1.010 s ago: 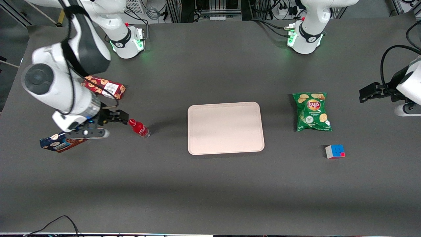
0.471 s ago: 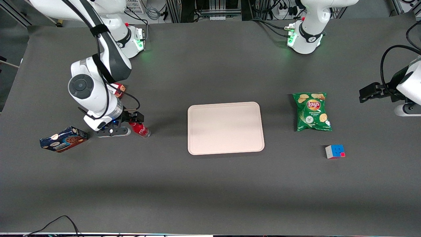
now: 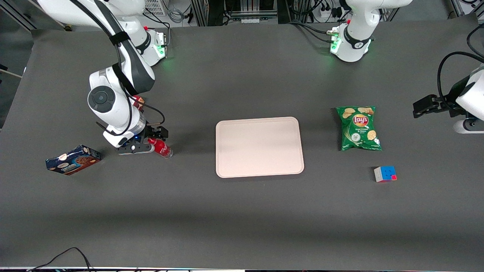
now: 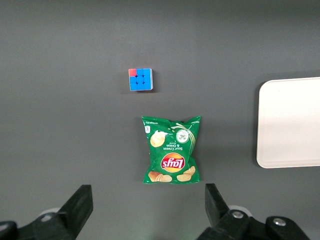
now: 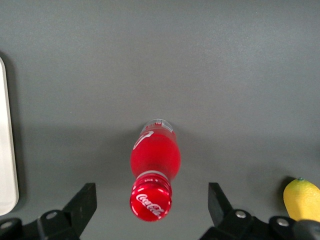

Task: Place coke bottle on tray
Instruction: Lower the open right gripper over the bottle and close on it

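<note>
Coke bottle (image 3: 161, 147) stands upright on the dark matte table (image 3: 242, 211), toward the working arm's end, well apart from the tray (image 3: 259, 146); glossy red body, red cap with white script, clear base, also seen from above in the wrist view (image 5: 154, 176). Tray is a flat pale pinkish-beige rectangle, rounded corners, low rim, nothing on it; its edge shows in the wrist view (image 5: 7, 155). Gripper (image 3: 153, 138) sits low over the bottle's cap end, claw released: both black fingers (image 5: 82, 202) spread wide, bottle between them, neither touching it. Right arm comes in from its base, elbow bent, wrist angled down at the bottle. Around it: blue cookie box (image 3: 73, 159) nearer the front camera and further toward the working arm's end; a red cookie box (image 3: 138, 102) mostly hidden by the arm; a yellow lemon (image 5: 301, 199) near the bottle in the wrist view. Toward the parked arm's end: green crinkly Lay's chip bag (image 3: 359, 128) and a small colour cube (image 3: 385, 173), both well apart from the tray. No object lies between bottle and tray.
</note>
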Robot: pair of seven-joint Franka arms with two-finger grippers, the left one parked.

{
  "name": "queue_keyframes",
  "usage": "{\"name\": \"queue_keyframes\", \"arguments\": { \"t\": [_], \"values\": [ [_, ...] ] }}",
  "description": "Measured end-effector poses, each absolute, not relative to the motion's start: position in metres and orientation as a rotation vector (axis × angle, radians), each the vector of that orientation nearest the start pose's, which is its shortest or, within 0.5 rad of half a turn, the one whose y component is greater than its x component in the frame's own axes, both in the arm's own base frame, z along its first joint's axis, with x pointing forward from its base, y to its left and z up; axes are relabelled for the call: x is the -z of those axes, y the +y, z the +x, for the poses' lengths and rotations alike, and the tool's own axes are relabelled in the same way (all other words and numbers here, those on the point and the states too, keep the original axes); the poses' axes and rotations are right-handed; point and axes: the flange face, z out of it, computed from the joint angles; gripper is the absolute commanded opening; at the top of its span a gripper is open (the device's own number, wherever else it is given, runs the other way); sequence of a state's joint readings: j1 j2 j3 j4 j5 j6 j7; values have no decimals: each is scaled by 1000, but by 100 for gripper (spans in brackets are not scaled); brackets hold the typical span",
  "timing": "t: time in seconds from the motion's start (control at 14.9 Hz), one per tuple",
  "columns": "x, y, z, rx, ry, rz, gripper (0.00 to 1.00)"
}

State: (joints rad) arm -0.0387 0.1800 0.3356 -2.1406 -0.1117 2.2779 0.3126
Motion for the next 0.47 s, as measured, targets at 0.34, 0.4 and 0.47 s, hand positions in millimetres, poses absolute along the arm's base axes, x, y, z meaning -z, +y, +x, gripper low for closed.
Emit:
{"name": "queue_keyframes", "arguments": {
  "t": [0.34,0.4,0.47],
  "values": [
    [-322,157,534,-28,-83,-3173,23],
    [-323,157,534,-24,-83,-3173,17],
    [-323,157,535,-18,-83,-3172,10]
  ]
}}
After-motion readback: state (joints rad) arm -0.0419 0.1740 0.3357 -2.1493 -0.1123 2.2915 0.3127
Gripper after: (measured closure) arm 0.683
